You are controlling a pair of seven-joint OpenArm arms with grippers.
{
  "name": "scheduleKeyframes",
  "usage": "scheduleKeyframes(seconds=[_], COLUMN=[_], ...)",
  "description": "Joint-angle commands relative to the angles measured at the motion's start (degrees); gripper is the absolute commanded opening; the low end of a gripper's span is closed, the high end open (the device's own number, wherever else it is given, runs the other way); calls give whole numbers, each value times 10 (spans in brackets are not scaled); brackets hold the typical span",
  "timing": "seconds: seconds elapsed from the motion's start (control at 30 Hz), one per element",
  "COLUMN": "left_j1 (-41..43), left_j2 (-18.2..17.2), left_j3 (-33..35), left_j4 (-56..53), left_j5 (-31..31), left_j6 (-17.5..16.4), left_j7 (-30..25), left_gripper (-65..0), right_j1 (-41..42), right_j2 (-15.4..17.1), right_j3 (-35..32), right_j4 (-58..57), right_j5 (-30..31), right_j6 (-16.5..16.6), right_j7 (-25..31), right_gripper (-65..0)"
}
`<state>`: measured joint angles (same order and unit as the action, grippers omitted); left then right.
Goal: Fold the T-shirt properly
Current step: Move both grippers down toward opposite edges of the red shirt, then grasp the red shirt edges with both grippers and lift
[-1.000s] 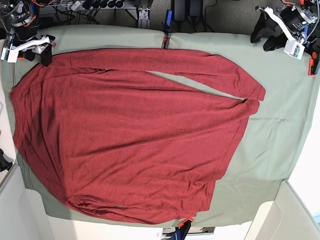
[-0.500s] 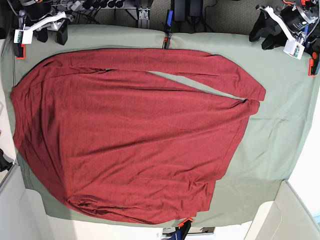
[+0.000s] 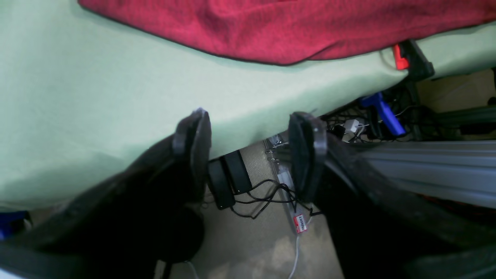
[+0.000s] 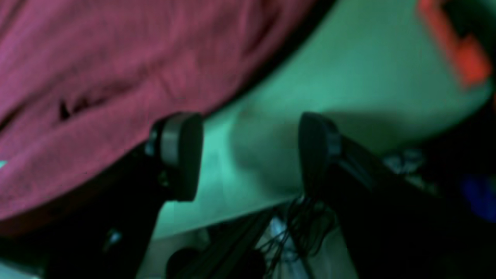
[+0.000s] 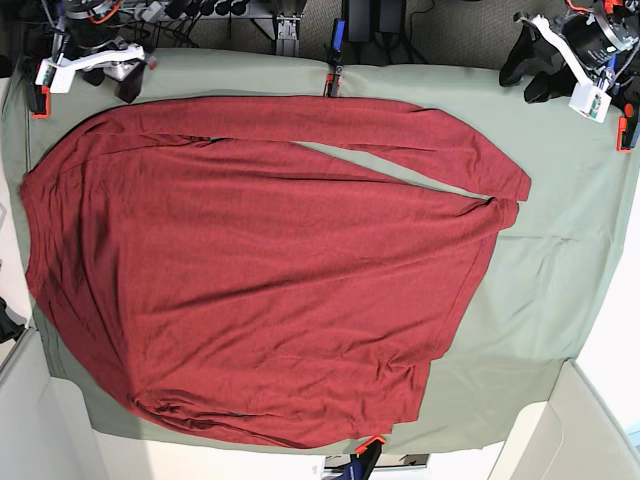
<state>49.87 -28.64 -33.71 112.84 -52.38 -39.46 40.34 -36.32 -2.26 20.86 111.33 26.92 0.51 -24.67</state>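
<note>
The dark red T-shirt (image 5: 260, 270) lies spread flat over most of the sage-green cloth (image 5: 560, 250), with one long sleeve folded across its far edge. My right gripper (image 5: 130, 78) hovers open at the far left corner, just beyond the shirt's edge. In the right wrist view the right gripper (image 4: 250, 153) has green cloth between its fingers, with the T-shirt (image 4: 116, 77) at its left. My left gripper (image 5: 528, 75) stays open at the far right corner, away from the shirt. In the left wrist view the left gripper (image 3: 250, 131) hangs empty over the table's edge, below the T-shirt (image 3: 271, 27).
Orange-and-black clamps (image 5: 333, 80) pin the cloth at the far edge, and another clamp (image 5: 368, 445) at the near edge. A blue clamp (image 3: 381, 112) and cables (image 3: 263, 193) lie beyond the far edge. White bins (image 5: 570, 430) flank the near corners.
My right gripper moved from the shirt's left shoulder to the far edge, then a little to the right along it. The left arm and the shirt have not moved.
</note>
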Motion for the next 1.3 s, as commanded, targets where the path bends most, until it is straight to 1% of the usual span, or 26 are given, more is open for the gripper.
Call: scheduleKeyframes(seconds=[0.0,0.2,0.3,0.47,0.53,0.67,0.73,0.77,0.83,0.93,1.03,1.13,1.27], left_j1=[5,5,3,-8,-17,-45,-65,-79,-108,-153,-196,-241,-296], left_j2=[-11,-16,-16,-16,-16,-23,-30,-34,-41,-46,-45,-45,-45], left_j3=[-5,-5,-5,-5,-5,-5,-5,-5,-5,-4,2,21,67], left_j4=[7,7,7,7,7,3,-8,-18,-54,-124,-189,-243,-304], left_j5=[-10,-10,-10,-4,3,9,7,7,5,-23,-37,-35,-27], left_j6=[-5,-5,-5,-5,-5,-5,-5,-5,-5,-5,-5,-5,-5], left_j7=[-9,-11,-17,-19,-19,5,3,3,2,2,2,2,-1], left_gripper=[-301,-301,-301,-301,-301,-301,-274,-256,-245,-244,-244,-244,-244], right_j1=[0,24,46,73,81,87,86,85,85,83,82,82,82], right_j2=[-1,-5,-5,-8,-9,-14,-14,-14,-14,-14,-14,-13,-13], right_j3=[3,3,3,3,3,3,3,3,3,3,3,3,3], right_j4=[9,5,-11,-44,-54,-55,-55,-55,-55,-55,-55,-55,-55], right_j5=[1,-2,-14,-15,-14,-15,-14,-15,-15,-16,-25,-25,-25], right_j6=[-3,-4,-4,-8,-8,-5,3,3,3,3,3,3,3], right_j7=[17,19,20,22,24,30,30,30,30,30,30,30,30], right_gripper=[-260,-260,-260,-260,-260,-260,-260,-260,-260,-260,-260,-260,-260])
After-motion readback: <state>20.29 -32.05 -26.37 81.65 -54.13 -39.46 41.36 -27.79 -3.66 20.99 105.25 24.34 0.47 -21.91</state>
